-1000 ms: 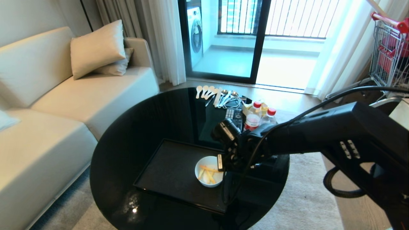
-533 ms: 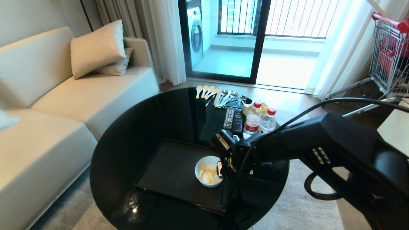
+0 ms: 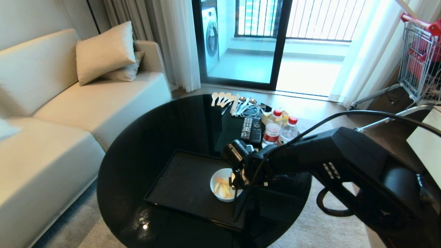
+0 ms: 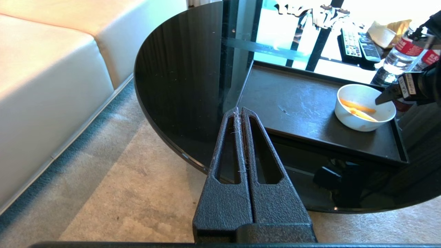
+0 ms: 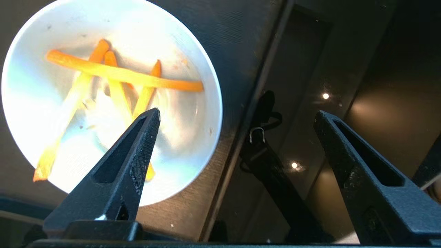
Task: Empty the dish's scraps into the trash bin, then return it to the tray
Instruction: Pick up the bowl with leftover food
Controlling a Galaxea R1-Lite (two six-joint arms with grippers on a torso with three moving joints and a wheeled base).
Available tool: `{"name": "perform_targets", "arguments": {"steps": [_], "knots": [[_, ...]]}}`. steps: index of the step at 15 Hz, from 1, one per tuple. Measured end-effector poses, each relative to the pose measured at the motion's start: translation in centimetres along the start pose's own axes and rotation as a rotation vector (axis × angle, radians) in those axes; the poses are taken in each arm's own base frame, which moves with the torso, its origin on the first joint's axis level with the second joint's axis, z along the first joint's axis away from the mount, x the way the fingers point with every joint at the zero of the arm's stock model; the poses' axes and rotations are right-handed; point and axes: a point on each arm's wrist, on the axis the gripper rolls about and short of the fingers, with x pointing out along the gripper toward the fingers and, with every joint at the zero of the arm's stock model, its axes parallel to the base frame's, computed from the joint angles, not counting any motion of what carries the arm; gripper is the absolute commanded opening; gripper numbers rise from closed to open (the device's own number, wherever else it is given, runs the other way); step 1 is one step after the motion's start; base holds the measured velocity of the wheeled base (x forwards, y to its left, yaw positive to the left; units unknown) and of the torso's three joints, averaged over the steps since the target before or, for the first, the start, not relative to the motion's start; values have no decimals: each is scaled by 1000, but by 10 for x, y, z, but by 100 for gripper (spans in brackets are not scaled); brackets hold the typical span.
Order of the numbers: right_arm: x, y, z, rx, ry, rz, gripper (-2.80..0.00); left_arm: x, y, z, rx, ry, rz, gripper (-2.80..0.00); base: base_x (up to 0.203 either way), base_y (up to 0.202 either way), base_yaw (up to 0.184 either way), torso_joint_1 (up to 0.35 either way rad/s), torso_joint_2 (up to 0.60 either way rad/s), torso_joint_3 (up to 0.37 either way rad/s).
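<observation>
The dish (image 3: 217, 193), a small white bowl, stands at the right end of the black tray (image 3: 182, 186) with the yellow-orange scraps (image 3: 222, 186) inside. My right gripper (image 3: 237, 182) hangs open just over the dish's right rim. In the right wrist view the right gripper (image 5: 237, 113) has one finger above the dish (image 5: 193, 113) and its scraps (image 5: 120, 74), the other outside the tray rim (image 5: 237, 137). My left gripper (image 4: 239, 111) is shut and empty, parked low off the table's near edge, away from the dish (image 4: 361, 124). The trash bin is out of view.
On the glossy round table (image 3: 155, 137), behind the tray, lie two remotes (image 3: 252, 128), two water bottles (image 3: 272, 132) and a row of spoons (image 3: 225, 99). A cream sofa (image 3: 69, 113) runs along the left. A shopping cart (image 3: 420, 58) stands at the far right.
My right arm has come down and to the left, bringing the gripper closer over the dish's rim, and its jaws have spread wider. The dish and left arm have not moved.
</observation>
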Motion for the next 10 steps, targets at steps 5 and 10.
{"name": "perform_targets", "arguments": {"steps": [5, 10], "knots": [[10, 0, -2, 0, 8, -12, 0, 0, 0, 0, 0, 0, 0, -280, 0, 0, 0, 0, 0, 0], [14, -2, -3, 3, 12, -17, 0, 0, 0, 0, 0, 0, 0, -280, 0, 0, 0, 0, 0, 0]]}}
